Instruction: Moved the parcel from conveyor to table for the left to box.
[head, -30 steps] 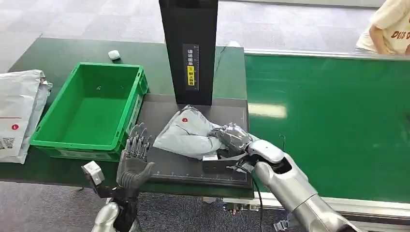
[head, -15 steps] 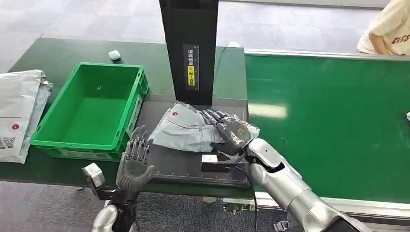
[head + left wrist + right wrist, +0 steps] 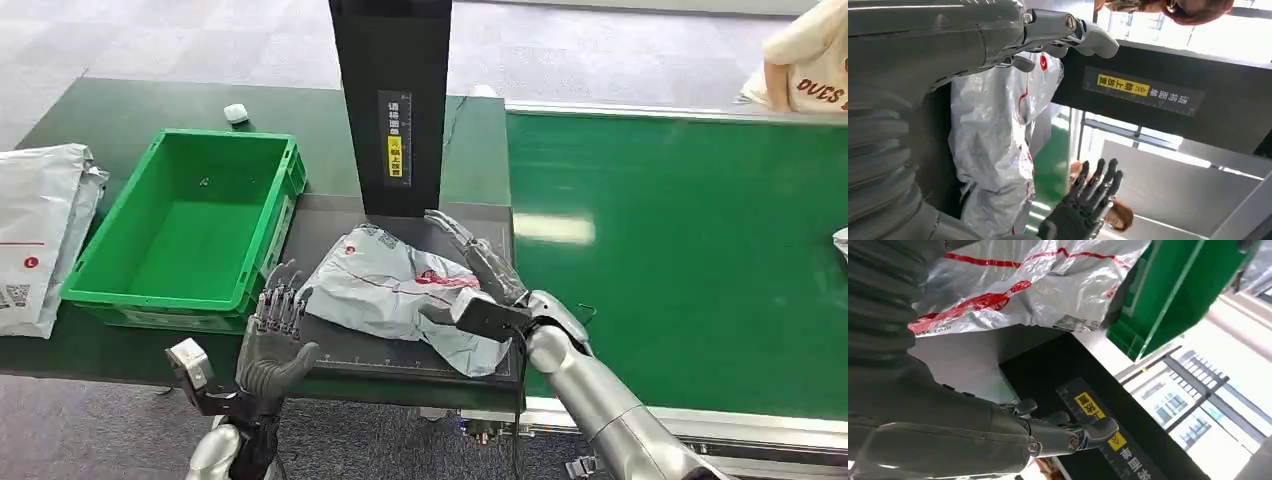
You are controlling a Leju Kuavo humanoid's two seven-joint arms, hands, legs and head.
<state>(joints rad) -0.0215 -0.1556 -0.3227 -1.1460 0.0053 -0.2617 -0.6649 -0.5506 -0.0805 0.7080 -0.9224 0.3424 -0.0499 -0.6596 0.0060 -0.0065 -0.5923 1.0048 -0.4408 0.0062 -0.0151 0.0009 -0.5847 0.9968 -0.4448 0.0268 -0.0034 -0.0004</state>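
**Both hands empty, fingers spread**

The silver right arm point(image 3: 610, 405) reaches in from the lower right; its dark many-fingered right hand point(image 3: 480, 275) is stretched flat, fingers straight and apart, holding nothing. The left hand point(image 3: 275, 330) stands upright near the table's front edge, fingers up and slightly spread, holding nothing.

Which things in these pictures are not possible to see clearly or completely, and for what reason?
- Parcel: in the head view the right hand covers its right part; its label is too small to read.
- White bag: cut off by the left edge of the head view.
- Person: cut off at the top right corner of the head view.
- Small white object behind the green box: too small to identify.
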